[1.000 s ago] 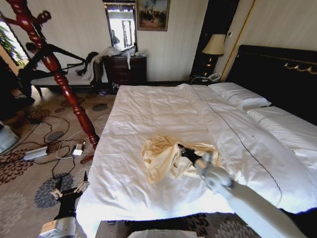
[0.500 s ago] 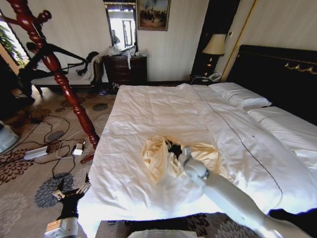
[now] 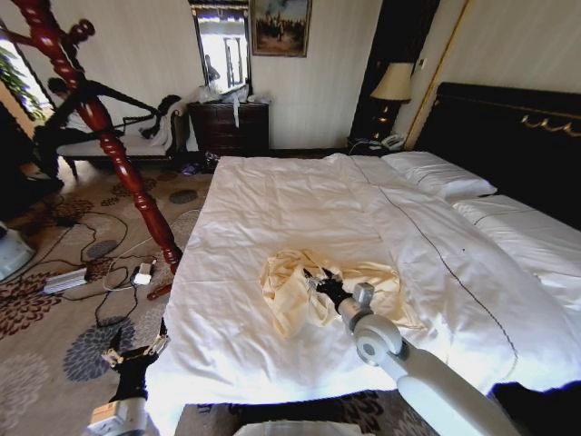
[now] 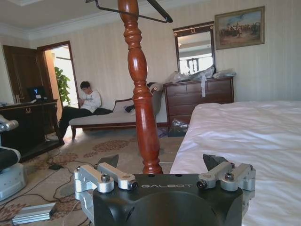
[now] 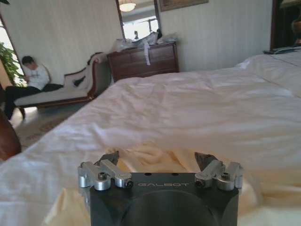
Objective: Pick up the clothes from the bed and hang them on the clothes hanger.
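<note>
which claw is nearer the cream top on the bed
Right. The right claw is open over the crumpled cream top; the left claw hangs open beside the bed, above the carpet.

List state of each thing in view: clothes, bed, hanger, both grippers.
clothes: crumpled in a heap on the bed, not lifted.
bed: made, white sheet wrinkled around the heap.
clothes hanger: hanging up by the wooden coat stand, nothing on it.
right gripper: open, low over the heap, fingers on either side of a fold.
left gripper: open, parked low beside the bed, above the carpet.
</note>
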Tool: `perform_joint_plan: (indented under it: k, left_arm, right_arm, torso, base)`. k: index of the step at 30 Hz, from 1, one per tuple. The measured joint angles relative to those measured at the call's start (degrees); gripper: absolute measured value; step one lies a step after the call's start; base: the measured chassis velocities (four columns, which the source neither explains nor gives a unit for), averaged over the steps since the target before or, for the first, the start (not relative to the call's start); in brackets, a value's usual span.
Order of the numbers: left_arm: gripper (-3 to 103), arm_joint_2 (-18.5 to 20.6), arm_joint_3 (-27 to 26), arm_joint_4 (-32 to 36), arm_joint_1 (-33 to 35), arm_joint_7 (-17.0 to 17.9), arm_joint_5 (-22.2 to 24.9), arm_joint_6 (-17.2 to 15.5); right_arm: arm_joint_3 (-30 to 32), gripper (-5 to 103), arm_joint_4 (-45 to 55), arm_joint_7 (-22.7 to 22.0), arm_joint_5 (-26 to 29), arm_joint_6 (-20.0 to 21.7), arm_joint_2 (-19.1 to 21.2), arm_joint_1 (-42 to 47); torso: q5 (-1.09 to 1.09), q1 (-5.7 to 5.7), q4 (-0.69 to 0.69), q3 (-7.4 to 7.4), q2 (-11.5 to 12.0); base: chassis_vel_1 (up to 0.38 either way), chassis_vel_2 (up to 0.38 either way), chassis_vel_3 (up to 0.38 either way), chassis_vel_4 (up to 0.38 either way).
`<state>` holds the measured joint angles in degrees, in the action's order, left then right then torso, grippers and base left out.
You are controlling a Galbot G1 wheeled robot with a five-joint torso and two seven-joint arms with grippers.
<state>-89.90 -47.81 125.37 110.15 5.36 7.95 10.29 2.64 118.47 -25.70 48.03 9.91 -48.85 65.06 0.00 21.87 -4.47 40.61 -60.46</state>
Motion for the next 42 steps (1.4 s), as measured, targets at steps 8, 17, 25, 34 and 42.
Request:
perform_joint_plan:
  k: [8,17,25,34,42]
  left_arm:
    - [100,0.13,0.14,0.08,-0.1,0.06,0.05,0.0]
    - [100,0.37,-0.14,-0.27,0.03,0.13,0.78,0.26]
    - [100,0.95,-0.07,-0.55,-0.12,0.16,0.89,0.23]
    - [100,1.66,-0.24,-0.43,-0.16,0.27,1.53,-0.02]
    - [100,1.89,-0.28,-0.07,-0.07,0.31,1.54,-0.34]
  right_arm:
    - [-1.4,100,-1.42,-3.63,-7.1,11.39,3.26,-0.57]
    - [-0.38,100,0.94,-3.78,3.63,8.5,4.79,-1.03]
    - [-0.39,100,4.12,6.29,11.96,-3.16,2.74,-1.43]
    - [1.5,100,3.72,-8.79,15.19,3.34,2.66,1.56]
    - [2.9,103,4.34,-11.67,26.64,1.03,-1.63,3.33]
  torso:
    - [0.0,0.0,0.02,0.0,0.0]
    - [-0.01,0.0,0.01,0.0,0.0]
    - [-0.01,0.0,0.01,0.0,0.0]
    - [0.0,0.0,-0.02,0.0,0.0]
    - [-0.01,0.0,0.01,0.0,0.0]
  base:
    - [0.0,0.0,0.0,0.0]
    - [0.0,0.0,0.0,0.0]
    - [0.0,0.0,0.0,0.0]
    - [0.0,0.0,0.0,0.0]
    - [0.0,0.0,0.0,0.0]
